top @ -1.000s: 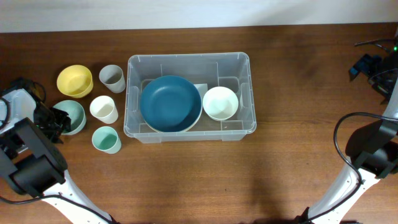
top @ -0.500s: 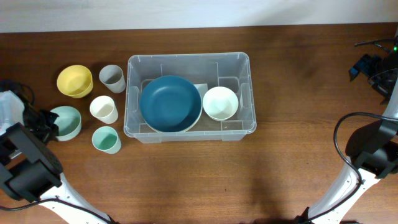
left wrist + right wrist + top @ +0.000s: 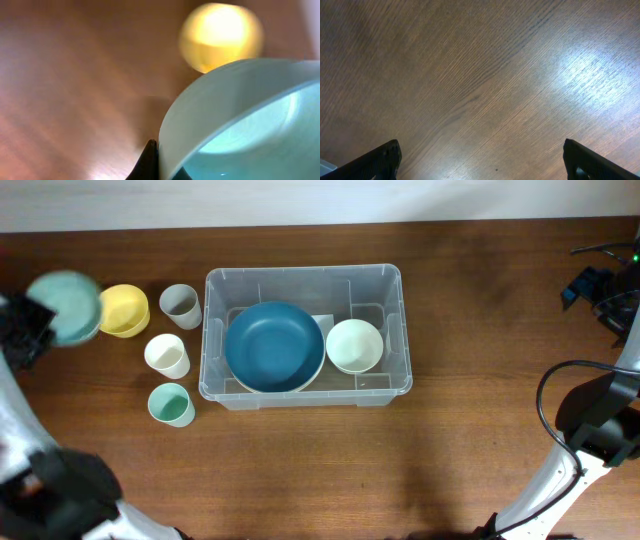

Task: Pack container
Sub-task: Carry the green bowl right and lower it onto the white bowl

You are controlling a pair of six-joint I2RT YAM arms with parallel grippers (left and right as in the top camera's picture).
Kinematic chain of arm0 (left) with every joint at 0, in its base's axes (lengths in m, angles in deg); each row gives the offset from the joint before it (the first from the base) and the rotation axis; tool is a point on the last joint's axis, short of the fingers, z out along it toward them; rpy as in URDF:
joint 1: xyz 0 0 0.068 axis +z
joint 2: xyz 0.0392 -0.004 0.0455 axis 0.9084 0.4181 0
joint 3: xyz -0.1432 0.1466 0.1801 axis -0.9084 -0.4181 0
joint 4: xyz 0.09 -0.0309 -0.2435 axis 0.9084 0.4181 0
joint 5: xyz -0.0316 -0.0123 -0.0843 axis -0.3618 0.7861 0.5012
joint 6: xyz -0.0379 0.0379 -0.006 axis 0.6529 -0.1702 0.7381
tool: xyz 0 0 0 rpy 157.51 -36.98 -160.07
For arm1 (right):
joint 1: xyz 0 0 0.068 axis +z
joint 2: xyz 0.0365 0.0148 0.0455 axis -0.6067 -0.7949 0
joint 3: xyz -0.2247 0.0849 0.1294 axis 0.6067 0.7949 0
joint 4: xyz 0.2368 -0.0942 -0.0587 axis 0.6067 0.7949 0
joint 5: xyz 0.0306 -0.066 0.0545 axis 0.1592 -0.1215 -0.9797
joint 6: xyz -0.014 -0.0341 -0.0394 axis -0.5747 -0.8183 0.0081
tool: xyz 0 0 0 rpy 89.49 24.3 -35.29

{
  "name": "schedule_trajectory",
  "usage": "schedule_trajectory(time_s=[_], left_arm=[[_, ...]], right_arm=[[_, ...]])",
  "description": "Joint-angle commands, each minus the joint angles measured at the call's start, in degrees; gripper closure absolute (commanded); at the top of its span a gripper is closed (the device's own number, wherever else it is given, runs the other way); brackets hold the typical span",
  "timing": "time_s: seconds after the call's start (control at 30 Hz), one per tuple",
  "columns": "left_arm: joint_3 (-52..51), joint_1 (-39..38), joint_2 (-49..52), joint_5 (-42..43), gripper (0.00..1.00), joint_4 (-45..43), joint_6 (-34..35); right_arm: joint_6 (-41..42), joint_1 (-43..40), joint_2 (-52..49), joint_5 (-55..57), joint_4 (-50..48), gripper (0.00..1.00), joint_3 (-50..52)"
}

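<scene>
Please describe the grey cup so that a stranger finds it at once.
Find the clear container in the centre. Three cups stand just left of it; the grey cup is the one farthest back, beside the yellow bowl. Its neighbours are a white cup and a mint cup.

A dark brown wood-grain table point(image 3: 480, 430), glossy under light, borders a pale strip point(image 3: 320, 200) beyond.
</scene>
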Motion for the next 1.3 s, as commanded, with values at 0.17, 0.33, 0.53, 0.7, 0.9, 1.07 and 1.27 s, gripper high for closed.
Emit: schedule_trajectory(time_s=[0.17, 0.33, 0.53, 0.7, 0.9, 1.07, 1.27], left_arm=[[0.7, -26.1, -7.5, 6.9, 0.99, -3.1, -4.3], [0.7, -42.1, -3.4, 1.9, 0.99, -7.8, -4.2], [0.7, -52.5, 4.5, -1.4, 0.99, -12.7, -4.0], [0.7, -56.7, 10.7, -1.4, 0.99, -15.2, -4.0], [0.7, -59.0, 16.5, -1.4, 0.99, -16.6, -4.0], [0.7, -59.6, 20.1, -1.4, 0.98, -17.1, -4.0], [0.7, -59.6, 22.2, -1.4, 0.98, -16.8, -4.0]], right_arm=[[0.4, 0.1, 1.8, 0.7, 0.0, 0.01, 0.2], [0.4, 0.1, 1.8, 0.7, 0.0, 0.01, 0.2], [0.4, 0.1, 1.8, 0.7, 0.0, 0.01, 0.2], [0.4, 0.1, 1.8, 0.7, 0.0, 0.01, 0.2], [0.4, 0.1, 1.8, 0.7, 0.0, 0.01, 0.2], [0.4, 0.1, 1.8, 0.7, 0.0, 0.01, 0.2], [0.4, 0.1, 1.8, 0.7, 0.0, 0.01, 0.2]])
